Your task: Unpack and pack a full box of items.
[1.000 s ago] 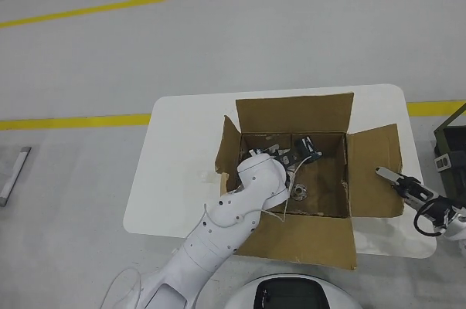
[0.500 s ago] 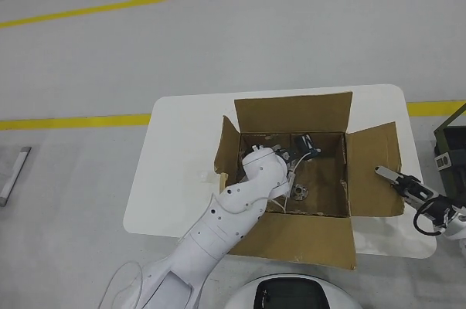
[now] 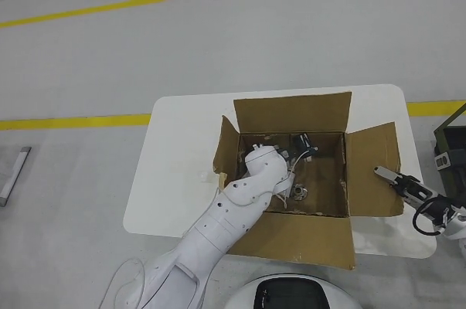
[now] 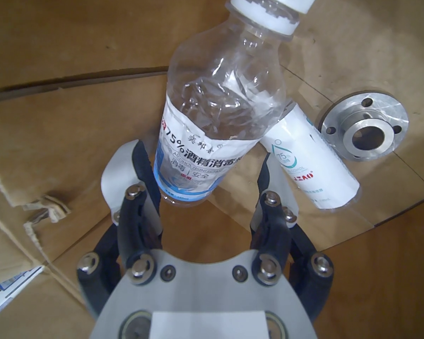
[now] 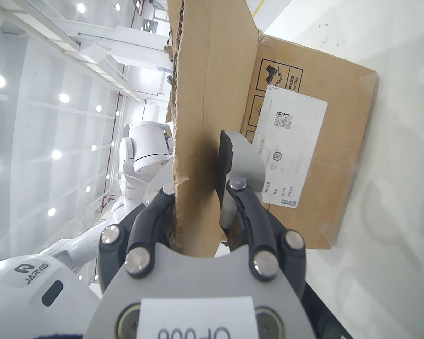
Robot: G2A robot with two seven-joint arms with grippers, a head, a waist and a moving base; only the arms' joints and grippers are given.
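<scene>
An open cardboard box (image 3: 294,116) stands on the white table (image 3: 178,170). My left gripper (image 4: 203,164) is down inside it, open, its fingers either side of the base of a clear bottle (image 4: 219,107) with a white cap. One pad touches the bottle and the other stands slightly off it. A white labelled bottle (image 4: 314,167) lies beside it, next to a metal flange (image 4: 365,130) on the box floor. My right gripper (image 3: 391,176) sits at the box's right flap (image 5: 208,72), shut on the flap's edge.
A dark object (image 3: 304,145) lies near the box's back wall, and the flange (image 3: 298,191) is near its middle. A dark green case (image 3: 457,151) stands off the table's right edge. Bare tabletop lies left of the box.
My left arm has pushed a little deeper toward the back of the box. The right arm has barely moved.
</scene>
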